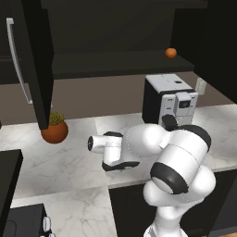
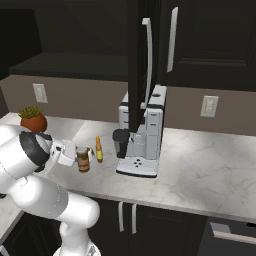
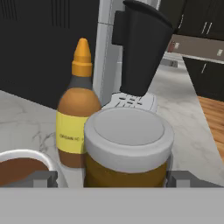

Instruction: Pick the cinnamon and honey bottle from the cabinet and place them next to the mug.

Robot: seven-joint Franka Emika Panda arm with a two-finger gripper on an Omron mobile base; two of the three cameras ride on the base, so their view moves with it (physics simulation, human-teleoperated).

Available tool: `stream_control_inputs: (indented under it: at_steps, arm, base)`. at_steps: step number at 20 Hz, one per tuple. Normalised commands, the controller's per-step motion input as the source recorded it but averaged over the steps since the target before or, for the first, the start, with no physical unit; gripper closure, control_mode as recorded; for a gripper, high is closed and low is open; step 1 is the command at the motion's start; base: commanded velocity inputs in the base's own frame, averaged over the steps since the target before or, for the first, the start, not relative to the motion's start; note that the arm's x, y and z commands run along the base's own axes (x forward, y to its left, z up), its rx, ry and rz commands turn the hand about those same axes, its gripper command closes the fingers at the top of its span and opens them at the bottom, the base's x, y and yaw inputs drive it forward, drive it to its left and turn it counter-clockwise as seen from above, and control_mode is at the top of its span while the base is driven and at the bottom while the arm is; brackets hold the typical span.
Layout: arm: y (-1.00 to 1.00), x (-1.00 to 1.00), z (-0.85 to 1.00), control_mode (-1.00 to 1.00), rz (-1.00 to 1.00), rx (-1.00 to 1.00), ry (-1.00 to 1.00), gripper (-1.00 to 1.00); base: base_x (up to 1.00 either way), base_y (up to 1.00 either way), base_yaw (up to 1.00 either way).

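Two things stand out on the counter [image 1: 65, 162] in the left base view: an orange plant pot [image 1: 54, 131] at the far left and the coffee machine [image 1: 169, 99] at the far right, with a small orange fruit [image 1: 171, 53] on the dark shelf of the cabinet [image 1: 115, 41] above; the arm's white bulk hides the ground in front of the machine. From the right base view, the cinnamon [image 2: 83, 159] stands upright on the marble just left of the machine, the gripper [image 2: 80, 159] reaching it from the left, the honey bottle [image 2: 99, 149] just beyond it on the right, and the cabinet door's silver handle [image 2: 148, 55] hangs above. Through the hand view, the cinnamon jar's pale lid is close and central between the two finger tips [image 3: 43, 178], which stand spread wide at either side with a gap to the jar, so nothing is gripped. Just left of the jar the honey bottle stands upright, and the mug [image 3: 24, 166] sits nearer at far left, its brown inside showing.
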Motion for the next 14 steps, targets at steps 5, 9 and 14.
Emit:
stream_control_inputs:
  at_steps: [5,9,14]
  arm:
    - [0.00,0.00,0.42,-1.00,0.00,0.00,0.00,-1.00]
    - [0.00,0.00,0.37,-1.00,0.00,0.00,0.00,-1.00]
    - [-0.02,0.02,0.46,-1.00,0.00,0.00,0.00,-1.00]
  base:
    - [0.00,0.00,0.00]
    - [0.00,0.00,0.00]
    - [0.00,0.00,0.00]
